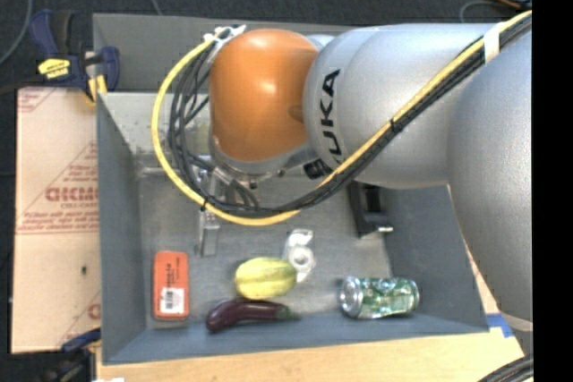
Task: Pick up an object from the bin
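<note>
My gripper [209, 237] hangs below the arm's orange cover, over the bin floor left of centre, and little of it shows. An orange rectangular block with a white label [171, 284] lies just below and to its left, near the front wall. A yellow lemon-shaped fruit [265, 278] sits to the gripper's lower right. Just above that fruit's right end is a small white plastic piece [300, 250]. A dark purple toy eggplant [251, 313] lies along the front wall under the yellow fruit. Nothing is seen in the gripper.
A crushed green and silver can [379, 296] lies at the front right. A black angular object [367, 208] sits partly under the arm at the right. The arm and its looped cables cover the back half of the bin.
</note>
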Robot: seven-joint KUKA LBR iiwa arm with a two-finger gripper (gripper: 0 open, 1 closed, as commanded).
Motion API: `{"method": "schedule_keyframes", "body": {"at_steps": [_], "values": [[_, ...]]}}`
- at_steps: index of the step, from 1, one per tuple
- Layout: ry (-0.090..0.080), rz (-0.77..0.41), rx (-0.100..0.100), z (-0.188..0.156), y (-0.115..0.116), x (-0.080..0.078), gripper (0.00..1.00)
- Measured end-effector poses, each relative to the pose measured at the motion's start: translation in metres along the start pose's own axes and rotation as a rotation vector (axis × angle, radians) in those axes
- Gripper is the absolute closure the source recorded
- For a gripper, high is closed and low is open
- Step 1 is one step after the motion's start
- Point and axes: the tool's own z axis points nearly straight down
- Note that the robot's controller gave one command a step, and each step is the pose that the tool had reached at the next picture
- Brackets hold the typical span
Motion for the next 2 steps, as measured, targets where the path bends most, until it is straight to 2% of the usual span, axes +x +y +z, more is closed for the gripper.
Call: {"method": "schedule_keyframes", "body": {"at_steps": [1,2], "values": [[-0.007,0.004,-0.002,-0.005,-0.001,-0.001,0.00],[-0.012,-0.082,-0.001,0.021,-0.001,0.002,0.00]]}}
